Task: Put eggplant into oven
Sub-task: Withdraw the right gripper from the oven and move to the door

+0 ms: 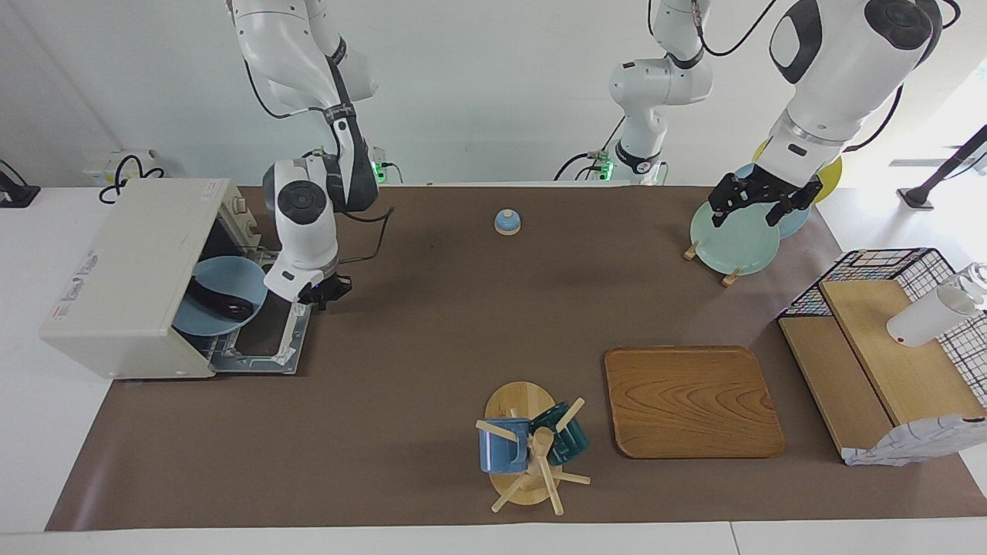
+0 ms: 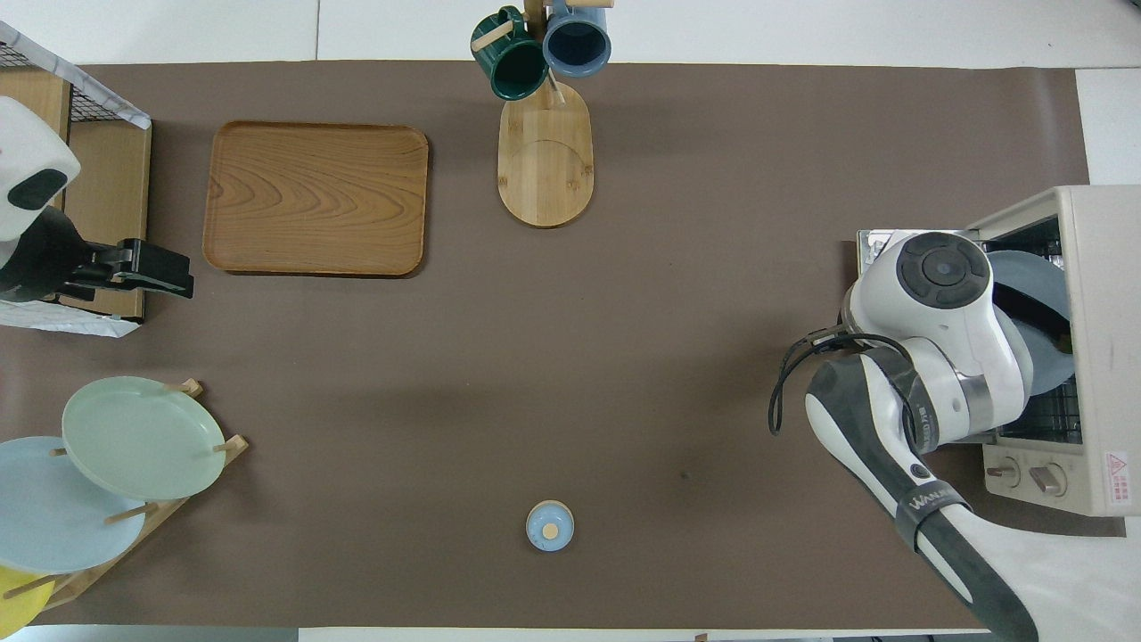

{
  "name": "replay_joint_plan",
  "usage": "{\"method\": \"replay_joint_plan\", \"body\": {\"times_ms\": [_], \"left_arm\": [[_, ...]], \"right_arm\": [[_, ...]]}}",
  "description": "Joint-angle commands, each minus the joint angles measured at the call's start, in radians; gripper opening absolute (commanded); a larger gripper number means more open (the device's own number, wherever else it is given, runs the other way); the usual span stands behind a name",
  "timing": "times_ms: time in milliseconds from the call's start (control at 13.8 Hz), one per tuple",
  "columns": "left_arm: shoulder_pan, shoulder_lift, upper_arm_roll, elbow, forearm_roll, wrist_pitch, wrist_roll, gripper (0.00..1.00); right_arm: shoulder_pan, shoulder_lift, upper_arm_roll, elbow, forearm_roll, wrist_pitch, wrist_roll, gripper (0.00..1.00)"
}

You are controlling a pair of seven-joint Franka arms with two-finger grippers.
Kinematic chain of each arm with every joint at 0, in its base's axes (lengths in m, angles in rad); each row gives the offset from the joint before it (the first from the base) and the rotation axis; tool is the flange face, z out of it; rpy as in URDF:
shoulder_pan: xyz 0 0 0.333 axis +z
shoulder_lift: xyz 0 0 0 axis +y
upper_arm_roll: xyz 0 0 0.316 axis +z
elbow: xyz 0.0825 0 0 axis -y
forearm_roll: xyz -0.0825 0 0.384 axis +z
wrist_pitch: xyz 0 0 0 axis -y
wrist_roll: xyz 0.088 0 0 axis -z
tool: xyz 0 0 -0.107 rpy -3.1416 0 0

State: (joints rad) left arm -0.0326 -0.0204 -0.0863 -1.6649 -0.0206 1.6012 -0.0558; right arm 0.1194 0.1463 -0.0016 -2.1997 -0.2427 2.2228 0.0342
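The cream-white oven (image 1: 123,277) stands at the right arm's end of the table with its glass door (image 1: 266,343) dropped open. A blue plate (image 1: 208,316) sits partly inside the oven mouth and sticks out over the door. The dark eggplant (image 1: 224,303) lies on that plate. My right gripper (image 1: 322,293) hangs just outside the open door's outer edge, beside the plate's rim. In the overhead view the right arm's wrist hides the gripper and most of the plate (image 2: 1034,285), and the oven (image 2: 1101,348) shows around it. My left gripper (image 1: 763,204) waits open by the wire basket shelf.
A small blue bell (image 1: 506,222) sits mid-table near the robots. A wooden tray (image 1: 690,401) and a mug tree (image 1: 528,447) with two mugs lie farther out. A wire basket shelf (image 1: 887,339) with a white bottle (image 1: 929,316) stands at the left arm's end.
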Motion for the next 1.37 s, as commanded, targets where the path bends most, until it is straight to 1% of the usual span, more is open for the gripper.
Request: {"method": "replay_joint_plan", "body": {"times_ms": [0,217,289,361,434,506,867,1012,1229,1301], "left_arm": [[0.011,-0.004,-0.007,0.005,0.005,-0.017,0.010,1.00],[0.011,-0.004,-0.007,0.005,0.005,-0.017,0.010,1.00],[0.013,-0.004,-0.007,0.005,0.005,-0.017,0.010,1.00],[0.013,-0.004,-0.007,0.005,0.005,-0.017,0.010,1.00],[0.013,-0.004,-0.007,0.005,0.005,-0.017,0.010,1.00],[0.013,-0.004,-0.007,0.005,0.005,-0.017,0.010,1.00],[0.013,-0.004,-0.007,0.005,0.005,-0.017,0.010,1.00],[0.013,-0.004,-0.007,0.005,0.005,-0.017,0.010,1.00],[0.013,-0.004,-0.007,0.005,0.005,-0.017,0.010,1.00],[0.013,-0.004,-0.007,0.005,0.005,-0.017,0.010,1.00]], "right_arm": [[-0.017,-0.004,0.008,-0.017,-0.024,0.018,0.021,0.00],[-0.023,-0.005,0.008,-0.023,-0.024,0.026,0.018,0.00],[-0.023,-0.004,0.006,-0.022,-0.047,0.023,0.009,0.00],[-0.021,-0.004,0.008,-0.012,-0.120,0.005,0.007,0.00],[-0.020,-0.004,0.008,-0.006,-0.165,-0.009,0.007,0.00],[-0.023,-0.001,0.008,0.011,-0.174,-0.023,0.004,0.00],[-0.027,0.009,0.008,0.152,-0.178,-0.193,-0.129,0.00],[-0.029,-0.002,0.002,0.170,-0.178,-0.219,-0.161,0.00],[-0.099,-0.027,0.002,0.207,-0.162,-0.279,-0.292,0.00],[-0.118,-0.049,0.002,0.206,-0.161,-0.287,-0.316,0.00]]}}
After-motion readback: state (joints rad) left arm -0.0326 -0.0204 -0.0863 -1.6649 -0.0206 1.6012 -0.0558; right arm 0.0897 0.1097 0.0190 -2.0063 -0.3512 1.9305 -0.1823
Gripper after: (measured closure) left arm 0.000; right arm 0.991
